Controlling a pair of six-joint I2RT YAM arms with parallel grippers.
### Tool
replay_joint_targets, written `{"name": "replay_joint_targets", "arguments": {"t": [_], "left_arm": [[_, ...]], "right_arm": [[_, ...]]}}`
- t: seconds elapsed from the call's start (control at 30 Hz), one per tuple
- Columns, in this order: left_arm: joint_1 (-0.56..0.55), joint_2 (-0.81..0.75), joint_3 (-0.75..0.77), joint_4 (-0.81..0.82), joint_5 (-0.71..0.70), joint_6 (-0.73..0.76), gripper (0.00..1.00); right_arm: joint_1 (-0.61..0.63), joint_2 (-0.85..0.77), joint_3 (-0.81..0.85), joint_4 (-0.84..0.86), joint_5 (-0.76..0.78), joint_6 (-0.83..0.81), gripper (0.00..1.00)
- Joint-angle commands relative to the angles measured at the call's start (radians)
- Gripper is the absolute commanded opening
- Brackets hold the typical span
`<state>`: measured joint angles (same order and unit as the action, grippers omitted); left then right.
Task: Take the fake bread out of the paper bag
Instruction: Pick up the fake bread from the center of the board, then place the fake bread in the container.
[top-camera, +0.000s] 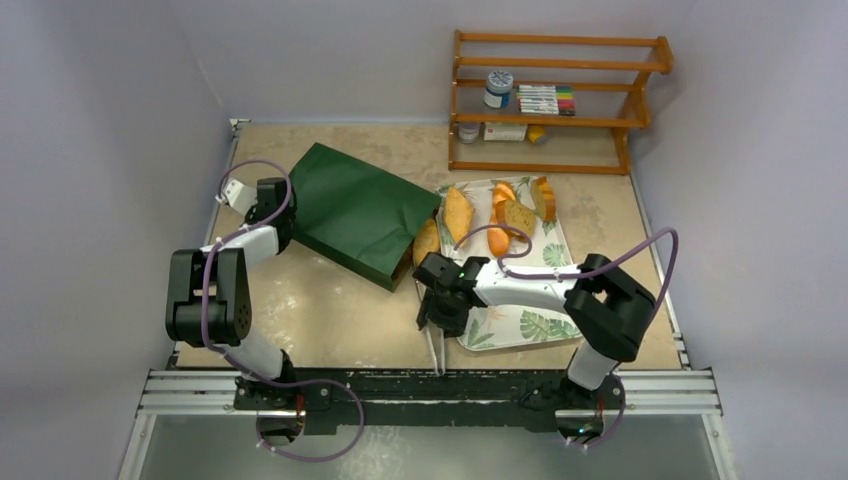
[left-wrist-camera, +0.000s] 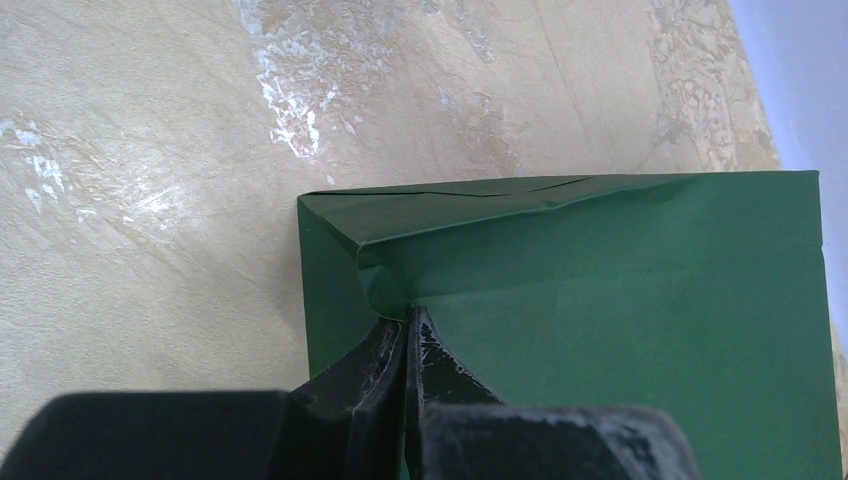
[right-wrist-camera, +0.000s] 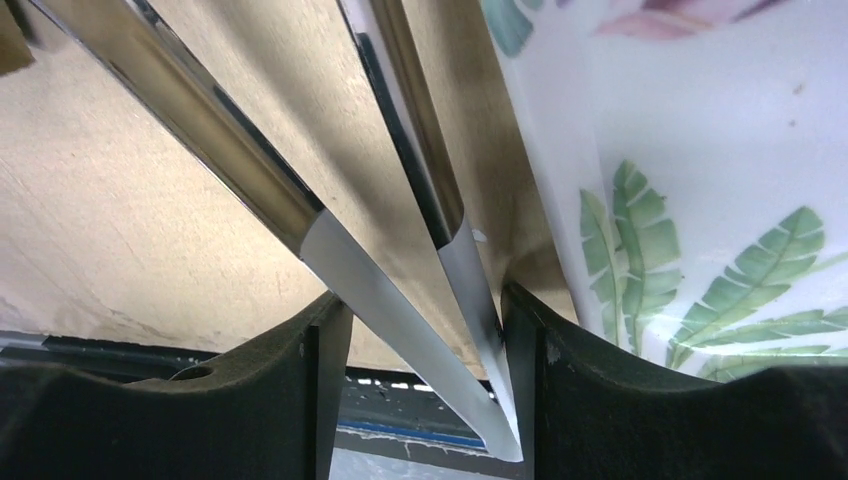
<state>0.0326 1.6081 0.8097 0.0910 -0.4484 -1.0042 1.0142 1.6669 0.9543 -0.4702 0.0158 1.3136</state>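
Note:
The dark green paper bag (top-camera: 355, 210) lies flat at the table's back left, its mouth toward the tray. My left gripper (top-camera: 285, 215) (left-wrist-camera: 410, 315) is shut on a pinched fold at the paper bag's (left-wrist-camera: 600, 330) closed corner. One golden loaf (top-camera: 427, 243) of the fake bread sits at the bag's mouth. Several more pieces, among them a loaf (top-camera: 459, 213) and a brown slice (top-camera: 520, 215), lie on the tray. My right gripper (top-camera: 437, 322) (right-wrist-camera: 422, 295) is part open around metal tongs (right-wrist-camera: 350, 270) (top-camera: 438, 355) near their hinge, one finger beside each arm. The tongs' tips are out of view.
A leaf-patterned tray (top-camera: 520, 325) (right-wrist-camera: 700, 200) lies right of centre, just right of my right gripper. A wooden shelf (top-camera: 555, 100) with a jar and markers stands at the back right. The black rail (top-camera: 430, 385) runs along the near edge.

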Motion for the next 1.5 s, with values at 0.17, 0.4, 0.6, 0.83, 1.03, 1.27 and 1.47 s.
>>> {"name": "replay_joint_targets", "arguments": {"t": [0.17,0.4,0.6,0.83,1.03,1.27,1.47], "left_arm": [[0.001,-0.015,-0.024,-0.029,0.047,-0.008,0.00],[0.002,-0.019,-0.022,-0.035,0.036,0.002,0.00],[0.004,-0.011,-0.005,-0.043,0.027,0.006,0.00],[0.004,-0.008,0.042,-0.076,0.012,0.007,0.00],[0.004,-0.016,0.060,-0.095,0.004,0.001,0.00],[0.004,-0.035,0.068,-0.117,-0.008,0.000,0.00],[0.004,-0.053,0.071,-0.138,-0.017,0.003,0.00]], "right_arm": [[-0.058,0.051,0.081,-0.033,0.073,-0.082,0.57],[-0.072,0.006,0.068,-0.027,0.095,-0.097,0.30],[-0.051,-0.054,0.107,-0.076,0.172,-0.141,0.23],[0.010,-0.159,0.111,-0.149,0.208,-0.135,0.21],[0.079,-0.253,0.093,-0.179,0.228,-0.112,0.19],[0.185,-0.369,0.085,-0.266,0.276,-0.027,0.16],[0.268,-0.445,0.092,-0.360,0.318,0.065,0.14]]}}
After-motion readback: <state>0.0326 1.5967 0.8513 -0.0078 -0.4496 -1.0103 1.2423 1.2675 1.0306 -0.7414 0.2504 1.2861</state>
